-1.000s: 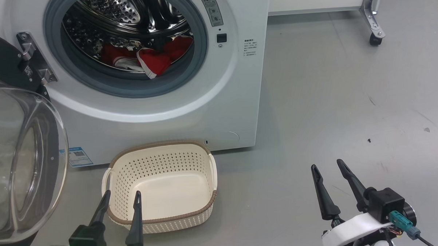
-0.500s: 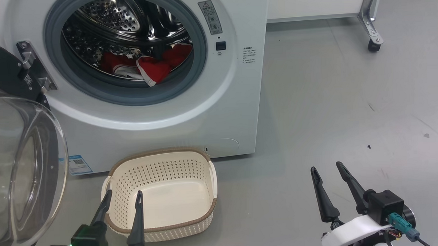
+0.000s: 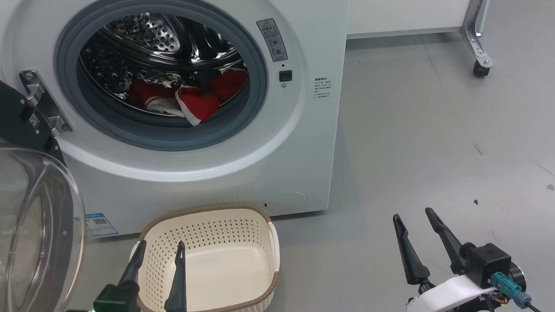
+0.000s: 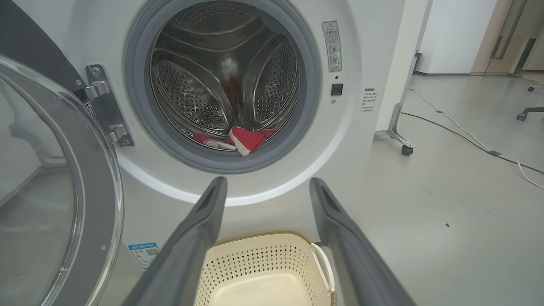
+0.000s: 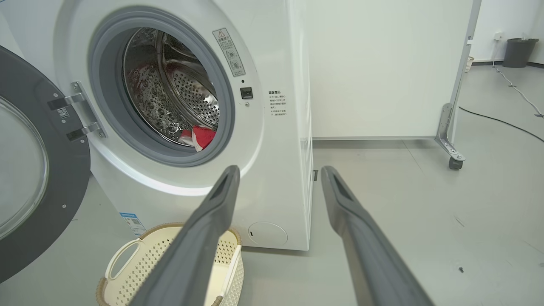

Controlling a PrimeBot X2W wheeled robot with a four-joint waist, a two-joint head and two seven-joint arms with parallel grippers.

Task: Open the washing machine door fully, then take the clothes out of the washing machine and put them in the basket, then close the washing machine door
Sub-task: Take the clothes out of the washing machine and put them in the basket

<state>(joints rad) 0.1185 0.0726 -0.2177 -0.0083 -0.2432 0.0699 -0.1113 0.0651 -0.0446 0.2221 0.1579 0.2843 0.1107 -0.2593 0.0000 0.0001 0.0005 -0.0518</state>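
Clothes (image 3: 197, 101), red with white trim, lie heaped at the bottom of the steel drum (image 3: 148, 33) inside the washing machine (image 3: 204, 177), just behind its grey gasket (image 3: 166, 137). The washing machine door (image 3: 31, 238) stands swung wide on its hinge (image 3: 40, 106) at the machine's left side, glass bowl bulging outward. The basket (image 3: 201, 209) sits on the floor (image 3: 420, 146) close against the machine's foot, below the opening. The left tool (image 3: 162, 243) hovers over the basket's near rim, fingers spread, gripping nothing. The right tool (image 3: 411, 213) hangs above bare floor off the machine's right front corner, fingers likewise spread apart.
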